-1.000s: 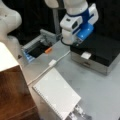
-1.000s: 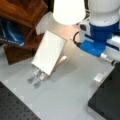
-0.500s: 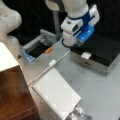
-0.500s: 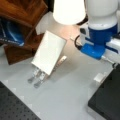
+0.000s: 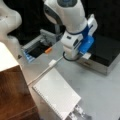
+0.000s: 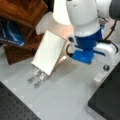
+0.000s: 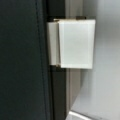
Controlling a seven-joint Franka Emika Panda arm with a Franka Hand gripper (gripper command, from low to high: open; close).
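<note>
Wrist view shows no fingers, only a small white block [image 7: 76, 43] just below the camera, lying against the edge of a black box [image 7: 23, 60]; whether the fingers are spread or pressed together cannot be told. In a front view the gripper [image 5: 75, 51] hangs right of centre above the block [image 5: 86, 56], which sits at the box's [image 5: 107, 53] left edge on the grey tabletop [image 5: 100, 92].

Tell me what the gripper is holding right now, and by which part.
It cannot be told. Only one of the gripper's fingertips shows beside the arm's blue wrist in one front view; the wrist view shows only a white block against a black box's edge.
</note>
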